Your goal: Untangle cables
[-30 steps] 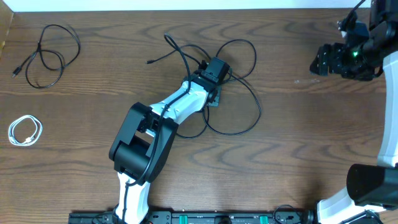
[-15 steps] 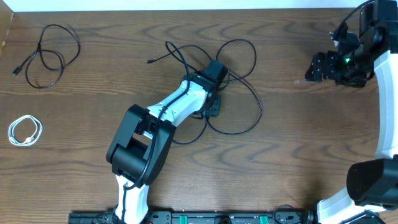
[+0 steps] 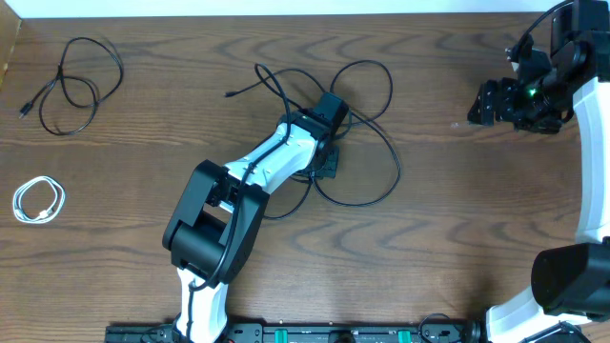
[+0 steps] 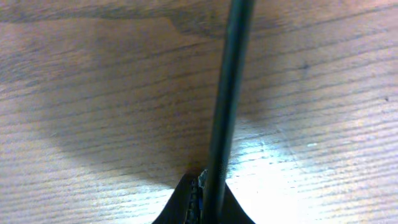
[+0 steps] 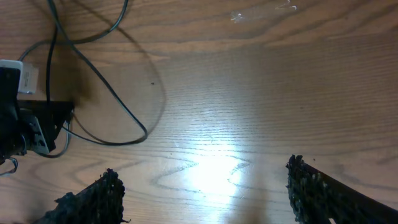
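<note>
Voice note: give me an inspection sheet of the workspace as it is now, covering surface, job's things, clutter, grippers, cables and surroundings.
Surface: wood-grain table, shiny under the wrist lights.
Job's things: centre black cable sprawled in open loops; second black cable loosely looped at the far left; white cable coiled by the left edge, apart from the others.
Clutter: nothing seen.
Grippers: left gripper shut on the centre black cable; right gripper open, empty, above the table's right side.
Cables: arm cord runs along the left arm.
Surroundings: white strip beyond the far edge.
</note>
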You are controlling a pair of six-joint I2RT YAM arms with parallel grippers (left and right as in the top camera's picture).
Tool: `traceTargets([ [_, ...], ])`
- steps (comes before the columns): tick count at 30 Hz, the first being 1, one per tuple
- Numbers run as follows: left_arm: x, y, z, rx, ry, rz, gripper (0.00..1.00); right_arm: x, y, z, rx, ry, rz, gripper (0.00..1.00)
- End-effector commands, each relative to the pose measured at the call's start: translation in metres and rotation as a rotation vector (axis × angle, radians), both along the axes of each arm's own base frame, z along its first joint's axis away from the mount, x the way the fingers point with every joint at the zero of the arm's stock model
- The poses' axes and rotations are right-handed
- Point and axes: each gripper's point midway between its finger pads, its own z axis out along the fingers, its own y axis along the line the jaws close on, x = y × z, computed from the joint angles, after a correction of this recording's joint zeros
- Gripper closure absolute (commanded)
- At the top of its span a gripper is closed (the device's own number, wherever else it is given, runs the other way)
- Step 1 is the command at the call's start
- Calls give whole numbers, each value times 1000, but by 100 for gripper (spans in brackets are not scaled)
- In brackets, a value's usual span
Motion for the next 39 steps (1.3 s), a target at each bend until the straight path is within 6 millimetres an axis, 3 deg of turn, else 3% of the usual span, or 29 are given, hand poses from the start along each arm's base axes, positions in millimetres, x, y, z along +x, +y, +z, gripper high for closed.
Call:
traceTargets([
  [1,15,3,10,-25,-20,-43,93,0,1,-1,7,2,14,17],
  [3,35,9,37,-51,-83,-12,93,0,1,-1,7,2,14,18],
  [7,84,38,108,-120,-260,87,92,0,1,-1,7,1,14,17],
  [8,98,53,131,-137,-322,118,92,0,1,-1,7,1,14,17],
  [12,132,109,189,-154,-487,213,92,0,1,-1,7,1,14,17],
  [16,146,170,227,-132,-585,304,93,0,1,-1,7,1,14,17],
  [21,139,244,263,-12,-674,403,92,0,1,-1,8,0,14,17],
  [26,118,297,310,107,-782,483,93,1,1,-1,7,-4,14,17],
  [33,81,332,385,229,-949,555,93,1,6,0,33,-7,19,17],
  [39,46,342,435,342,-1059,557,93,2,6,0,36,-9,20,17],
])
